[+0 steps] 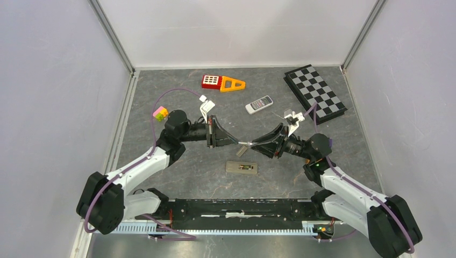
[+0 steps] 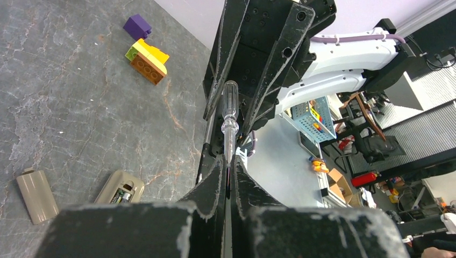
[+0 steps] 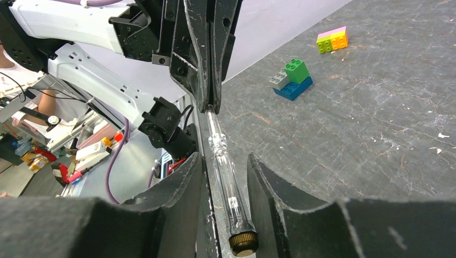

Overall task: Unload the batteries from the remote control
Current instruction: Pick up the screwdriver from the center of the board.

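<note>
From above, the two arms meet over the middle of the table. The left gripper [image 1: 234,141] and the right gripper [image 1: 256,145] point at each other with a clear-handled screwdriver [image 1: 244,143] spanning the gap between them. Just nearer the table's near edge lies the remote control [image 1: 241,167], back up with its compartment uncovered. A second remote [image 1: 259,104] lies toward the far edge and a checkerboard [image 1: 315,92] lies in the far right corner. A red block [image 1: 212,81] and an orange triangle [image 1: 232,84] sit by the far edge.

In the left wrist view, the left gripper [image 2: 228,167] is clamped tight on the screwdriver's [image 2: 230,105] thin metal shaft. On the table below, the remote control [image 2: 119,188] shows the batteries [image 2: 122,195] seated in its open compartment, though how many cannot be told. Its detached cover [image 2: 36,194] lies just beside it, and a stack of toy bricks [image 2: 145,54] sits farther off.

In the right wrist view, the right gripper [image 3: 226,177] has its jaws partly spread on either side of the transparent handle [image 3: 226,183], with a gap showing on each side. The left gripper [image 3: 207,102] pinches the shaft end.
</note>
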Robot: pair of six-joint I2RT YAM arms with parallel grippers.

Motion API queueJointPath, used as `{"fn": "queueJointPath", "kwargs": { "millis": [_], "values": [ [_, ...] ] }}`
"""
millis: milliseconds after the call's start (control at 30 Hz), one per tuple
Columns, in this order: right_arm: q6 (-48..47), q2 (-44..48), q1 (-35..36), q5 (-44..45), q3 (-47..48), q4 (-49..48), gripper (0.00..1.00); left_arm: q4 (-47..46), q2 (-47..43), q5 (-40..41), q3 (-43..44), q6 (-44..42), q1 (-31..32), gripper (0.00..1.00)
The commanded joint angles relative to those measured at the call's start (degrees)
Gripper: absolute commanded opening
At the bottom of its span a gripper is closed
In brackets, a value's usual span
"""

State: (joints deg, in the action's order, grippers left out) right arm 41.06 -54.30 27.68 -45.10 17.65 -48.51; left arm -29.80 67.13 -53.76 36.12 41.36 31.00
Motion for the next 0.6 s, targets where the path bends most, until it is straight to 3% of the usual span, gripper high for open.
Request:
{"fn": "queueJointPath", "kwargs": {
  "millis": [0, 100, 367, 567],
  "values": [
    [-0.6, 1.4, 0.2, -1.7, 0.7, -3.3, 0.40, -2.6, -0.4, -0.9, 0.4, 1.6, 0.3, 0.02],
    [-0.3, 1.6, 0.2, -2.1, 0.7, -3.6, 0.31, -4.0, -0.2, -0.8, 0.5, 2.5, 0.3, 0.02],
    [0.3, 2.9, 0.7, -3.9, 1.1, -5.3, 0.32, -6.4, 1.7, -2.0, 1.3, 3.9, 0.3, 0.02],
    [0.0, 3.6, 1.4, -6.2, 1.4, -5.7, 0.26, -7.1, 2.2, -2.1, 1.1, 4.4, 0.4, 0.02]
  ]
}}
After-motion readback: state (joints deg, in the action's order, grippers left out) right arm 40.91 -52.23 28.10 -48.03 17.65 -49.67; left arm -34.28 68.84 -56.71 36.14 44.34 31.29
